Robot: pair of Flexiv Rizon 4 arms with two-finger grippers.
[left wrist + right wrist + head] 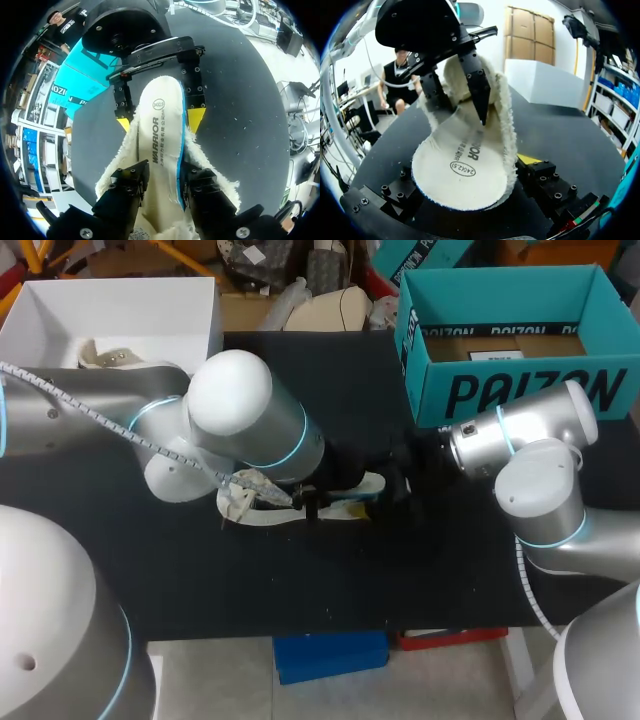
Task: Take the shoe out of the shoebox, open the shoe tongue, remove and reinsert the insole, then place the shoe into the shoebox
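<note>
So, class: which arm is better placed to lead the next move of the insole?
Left, probably. The right gripper sits at the insole's rounded end, spread wide around the shoe's heel, holding the shoe steady. The left gripper is farther along the insole, next to the shoe, better suited to moving the insole.

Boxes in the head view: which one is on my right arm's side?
The teal box, at the far right corner; the white box sits at the far left.
</note>
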